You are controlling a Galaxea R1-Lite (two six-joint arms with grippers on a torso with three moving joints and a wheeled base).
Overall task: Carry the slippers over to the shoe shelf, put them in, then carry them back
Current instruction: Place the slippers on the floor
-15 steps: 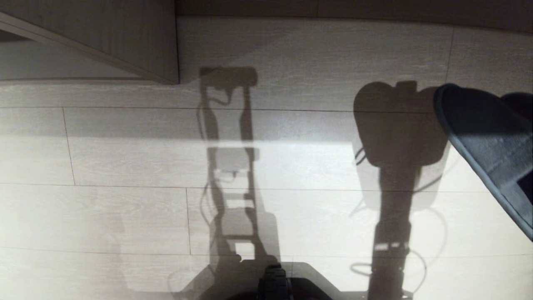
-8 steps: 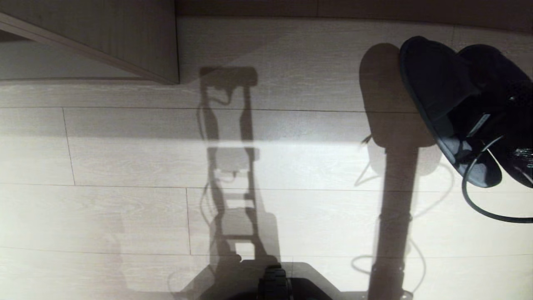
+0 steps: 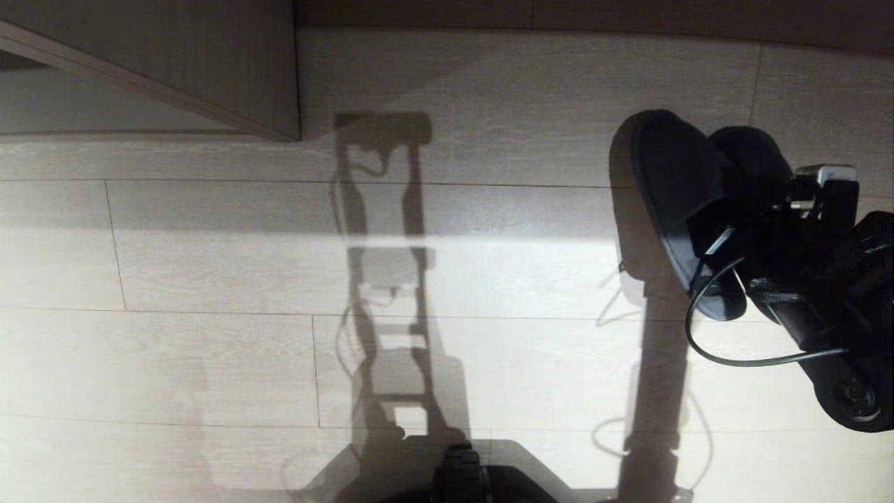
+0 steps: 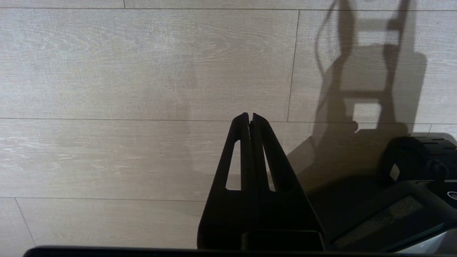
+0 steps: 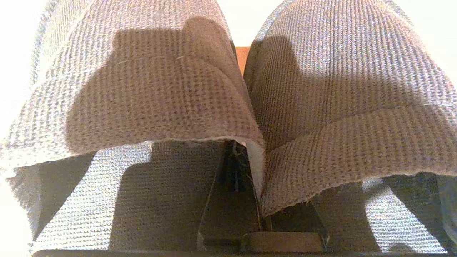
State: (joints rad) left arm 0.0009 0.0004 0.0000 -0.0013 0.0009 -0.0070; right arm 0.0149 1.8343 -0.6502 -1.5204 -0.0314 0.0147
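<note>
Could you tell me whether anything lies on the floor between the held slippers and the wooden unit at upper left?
Nothing visible does: only bare floor and shadows lie between the slippers, clamped in the right gripper, and the wooden unit.

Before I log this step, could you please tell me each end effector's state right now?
Left end effector: closed, holding nothing.
Right end effector: closed, holding the slippers.

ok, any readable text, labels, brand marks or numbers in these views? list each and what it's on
None readable in any view.
Slippers: plain knit fabric, no logo or tag showing; same from the head view.
Right end effector, shut on the slippers: no marking visible.
Left end effector: plain black, no print.
Shelf unit and floor: wood grain only.
</note>
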